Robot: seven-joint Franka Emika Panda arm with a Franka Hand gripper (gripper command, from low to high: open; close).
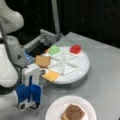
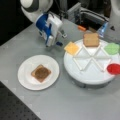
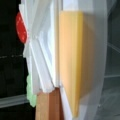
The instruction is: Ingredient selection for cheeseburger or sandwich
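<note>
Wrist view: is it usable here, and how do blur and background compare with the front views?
Wrist view: tilted sideways, very close, soft; the yellow cheese square fills the middle, and no gripper shows. In both front views: uniformly blurred, even light, black backdrop, yet the gripper, white paper plate and divided tray read clearly.

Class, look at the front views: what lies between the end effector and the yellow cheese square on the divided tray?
Nothing: in a front view, only bare grey table separates the end effector from the yellow cheese square at the tray's edge.
</note>
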